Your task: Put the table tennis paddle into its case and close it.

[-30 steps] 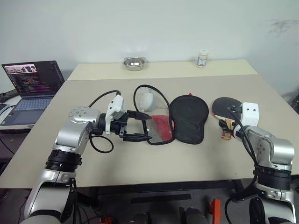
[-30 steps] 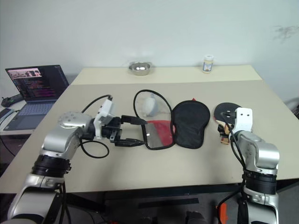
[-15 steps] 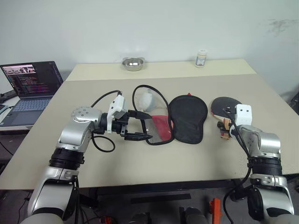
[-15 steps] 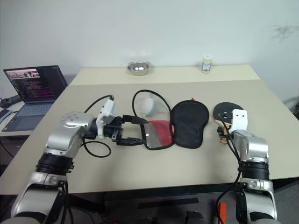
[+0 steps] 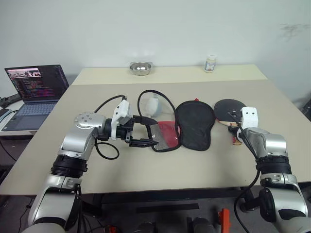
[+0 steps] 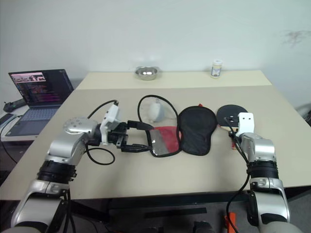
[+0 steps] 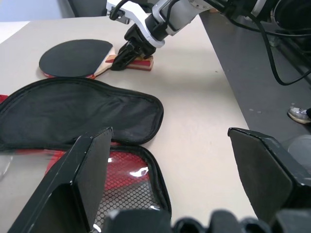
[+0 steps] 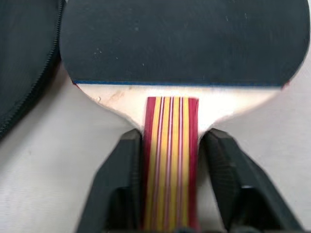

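Observation:
The table tennis paddle (image 5: 229, 107) lies on the table at the right, black face up, its striped tan and red handle (image 8: 170, 160) toward me. My right gripper (image 5: 236, 133) is shut on that handle, a finger (image 8: 119, 184) pressed to each side. The case (image 5: 196, 124) lies open in the middle: a black half on the right and a red half with a mesh pocket (image 5: 166, 133) on the left, with a black rim loop (image 5: 155, 99) rising behind it. My left gripper (image 5: 154, 131) stands open at the mesh half's left edge, fingers (image 7: 92, 165) wide apart around it.
An open laptop (image 5: 34, 90) sits on a side table at the left. A metal bowl (image 5: 140, 68) and a small white bottle (image 5: 210, 63) stand on the far table. A black cable (image 5: 104, 148) loops under my left wrist. The table's right edge is close to my right arm.
My right gripper, already at the paddle's handle, moved left and shut on it. The paddle's face swung slightly toward the case. The left arm has kept still.

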Action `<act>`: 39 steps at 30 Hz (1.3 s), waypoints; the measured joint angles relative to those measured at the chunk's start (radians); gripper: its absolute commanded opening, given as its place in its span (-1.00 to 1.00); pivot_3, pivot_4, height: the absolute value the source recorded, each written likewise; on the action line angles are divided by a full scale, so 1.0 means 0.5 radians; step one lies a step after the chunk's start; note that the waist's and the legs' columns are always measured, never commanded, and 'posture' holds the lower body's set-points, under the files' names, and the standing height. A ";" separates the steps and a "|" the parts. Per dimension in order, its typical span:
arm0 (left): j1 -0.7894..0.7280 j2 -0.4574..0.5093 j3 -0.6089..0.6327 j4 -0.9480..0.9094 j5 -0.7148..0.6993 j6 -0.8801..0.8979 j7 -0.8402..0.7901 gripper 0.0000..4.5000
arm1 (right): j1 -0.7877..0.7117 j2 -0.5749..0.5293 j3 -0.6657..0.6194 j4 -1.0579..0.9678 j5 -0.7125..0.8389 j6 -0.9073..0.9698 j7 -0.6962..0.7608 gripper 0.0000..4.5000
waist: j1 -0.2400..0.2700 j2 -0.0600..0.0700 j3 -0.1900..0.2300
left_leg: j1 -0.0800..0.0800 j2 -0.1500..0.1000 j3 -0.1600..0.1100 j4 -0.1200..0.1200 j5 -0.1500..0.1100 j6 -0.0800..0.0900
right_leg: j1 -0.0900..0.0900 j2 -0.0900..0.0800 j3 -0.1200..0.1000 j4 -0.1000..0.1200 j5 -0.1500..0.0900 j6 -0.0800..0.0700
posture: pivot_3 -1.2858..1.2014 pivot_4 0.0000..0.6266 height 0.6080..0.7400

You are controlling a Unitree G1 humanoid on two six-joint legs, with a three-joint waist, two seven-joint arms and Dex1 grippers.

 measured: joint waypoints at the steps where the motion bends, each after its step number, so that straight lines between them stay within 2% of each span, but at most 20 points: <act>1: 0.002 0.000 0.000 0.000 0.000 0.002 0.002 0.85 | 0.000 0.000 -0.006 0.002 0.002 -0.001 -0.007 -0.50 | 0.004 0.000 0.000 | 0.000 0.000 0.000 0.000 0.000 0.000 | 0.000 0.000 0.000 0.000 0.000 0.000 | 0.03 -0.52 1.00; 8: 0.002 0.000 0.000 -0.014 0.000 0.010 0.018 0.85 | -0.038 0.020 -0.096 0.056 0.026 -0.013 -0.099 -0.50 | 0.007 0.000 0.000 | -0.001 0.000 0.000 -0.001 0.000 0.000 | -0.001 0.000 0.000 0.000 0.000 0.000 | 0.03 -0.52 1.00; 13: 0.002 0.004 0.000 -0.016 0.000 0.018 0.023 0.85 | -0.090 -0.047 -0.144 0.075 0.024 -0.018 -0.130 -0.50 | 0.007 0.003 0.002 | -0.009 0.001 0.002 -0.005 0.000 -0.001 | -0.013 0.000 0.002 0.000 0.000 -0.001 | 0.03 -0.52 1.00; 17: 0.002 0.025 0.002 -0.032 0.000 0.024 0.025 0.85 | -0.092 -0.027 -0.183 -0.222 0.063 0.131 -0.144 -0.50 | -0.016 0.005 0.003 | -0.025 0.002 0.008 -0.005 0.001 -0.002 | -0.031 0.000 0.007 0.002 -0.001 -0.001 | 0.03 -0.52 1.00; 21: 0.001 0.029 0.003 -0.027 -0.001 0.021 0.022 0.85 | -0.074 0.218 -0.227 -0.761 0.162 0.425 -0.234 -0.50 | -0.042 0.005 0.003 | -0.030 0.005 0.007 -0.005 0.002 -0.003 | -0.037 0.001 0.007 0.004 -0.001 -0.002 | 0.03 -0.52 1.00; 25: 0.002 0.034 0.005 0.011 0.000 0.008 0.022 0.85 | 0.012 0.528 -0.159 -1.068 0.225 0.634 -0.310 -0.50 | -0.027 0.005 0.003 | -0.030 0.003 0.005 -0.003 0.001 -0.002 | -0.036 0.001 0.006 0.004 -0.001 -0.002 | 0.03 -0.52 1.00; 30: 0.005 0.034 0.006 0.052 0.008 -0.030 0.023 0.85 | 0.093 0.741 -0.027 -1.077 0.211 0.658 -0.371 -0.50 | -0.005 0.007 0.004 | -0.032 0.000 0.003 -0.003 0.002 -0.003 | -0.037 0.000 0.004 0.004 -0.001 -0.002 | 0.03 -0.52 1.00; 39: 0.031 0.034 0.006 0.060 0.022 -0.044 0.025 0.85 | 0.125 0.847 0.100 -0.959 0.154 0.491 -0.388 -0.50 | -0.020 0.007 0.004 | -0.031 0.001 0.004 -0.004 0.001 -0.003 | -0.037 0.000 0.005 0.004 -0.001 -0.002 | 0.03 -0.52 1.00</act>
